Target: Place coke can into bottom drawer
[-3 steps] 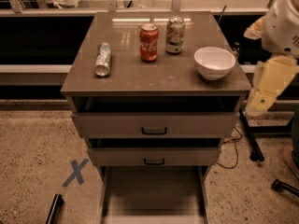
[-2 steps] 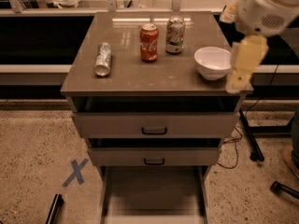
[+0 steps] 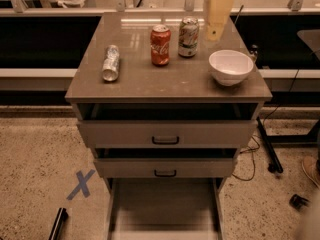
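Coke can [image 3: 160, 45] stands upright on the cabinet top [image 3: 165, 86], back centre, just beside a pale white-green can [image 3: 188, 36], and is not held. Gripper [image 3: 218, 14] hovers over the back right of the top, behind the white bowl [image 3: 230, 66], apart from the coke can; open or closed cannot be told. Bottom drawer [image 3: 165, 206] is pulled out, no can in it. Judged early: grasp, carry and release all remain.
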You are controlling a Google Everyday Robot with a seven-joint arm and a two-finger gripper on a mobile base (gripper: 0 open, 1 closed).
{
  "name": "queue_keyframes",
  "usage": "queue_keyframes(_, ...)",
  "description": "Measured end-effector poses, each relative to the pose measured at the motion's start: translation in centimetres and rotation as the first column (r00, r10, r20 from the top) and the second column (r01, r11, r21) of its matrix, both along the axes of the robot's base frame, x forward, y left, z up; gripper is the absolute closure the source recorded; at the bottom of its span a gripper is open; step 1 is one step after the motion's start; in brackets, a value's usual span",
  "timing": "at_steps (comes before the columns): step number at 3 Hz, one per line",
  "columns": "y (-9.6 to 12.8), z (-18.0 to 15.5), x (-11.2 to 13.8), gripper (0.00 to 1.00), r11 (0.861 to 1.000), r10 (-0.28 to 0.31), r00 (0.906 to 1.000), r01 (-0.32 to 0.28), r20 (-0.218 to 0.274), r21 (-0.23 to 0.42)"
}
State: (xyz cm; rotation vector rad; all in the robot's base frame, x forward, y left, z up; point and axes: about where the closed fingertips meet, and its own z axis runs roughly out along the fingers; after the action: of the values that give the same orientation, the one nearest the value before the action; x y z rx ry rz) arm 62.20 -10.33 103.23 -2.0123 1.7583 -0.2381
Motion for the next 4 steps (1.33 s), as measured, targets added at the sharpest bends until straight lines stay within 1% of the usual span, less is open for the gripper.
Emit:
queue_keyframes(1, 3.1, -0.5, 4.4, 0.00, 0.999, 0.035, 0.9994, -0.035, 0.003, -0.029)
queue_keyframes(2, 4.1, -2.4, 6.9, 0.00, 0.999, 0.030, 0.9992, -0.031, -0.025, -0.038)
queue_keyframes(4, 5.5, -5.0, 9.2, 0.00, 0.999, 0.035, 0.9976, -0.036, -0.060, -0.022)
